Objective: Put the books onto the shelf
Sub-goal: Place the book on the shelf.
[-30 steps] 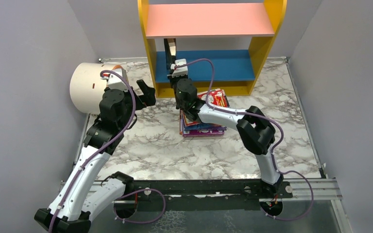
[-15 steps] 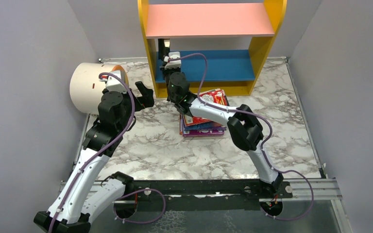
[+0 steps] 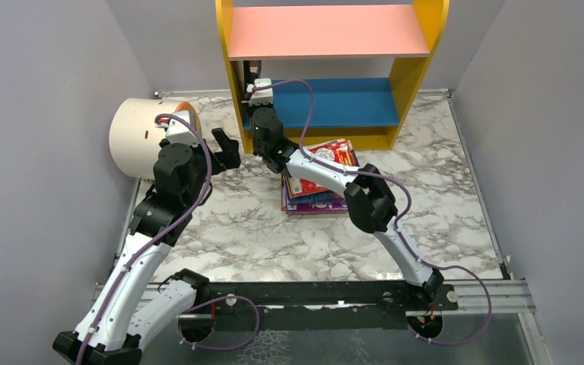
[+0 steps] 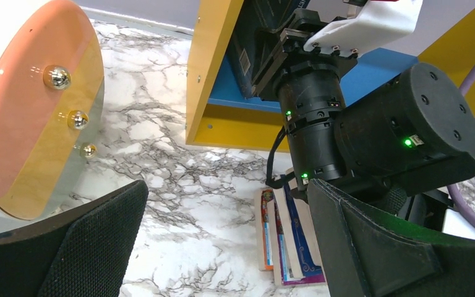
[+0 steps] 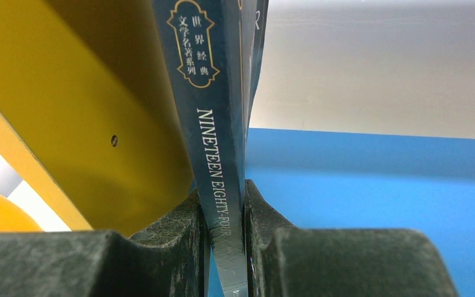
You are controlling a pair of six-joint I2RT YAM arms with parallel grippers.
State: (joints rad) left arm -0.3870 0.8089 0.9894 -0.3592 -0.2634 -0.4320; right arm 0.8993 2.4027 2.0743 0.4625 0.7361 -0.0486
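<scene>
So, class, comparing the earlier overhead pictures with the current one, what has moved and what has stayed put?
The right gripper, shut on the dark blue "Nineteen Eighty-Four" paperback, carried it left along the blue lower board, up beside the bookcase's yellow left side panel. Nothing was let go. The open left gripper, the cream cylinder and the stack of paperbacks on the marble table stayed put.

Book [image 5: 219, 154] upright at shelf [image 3: 350, 103] left end; stack [image 3: 338, 153] before shelf; cylinder [image 3: 133, 137] left.
</scene>
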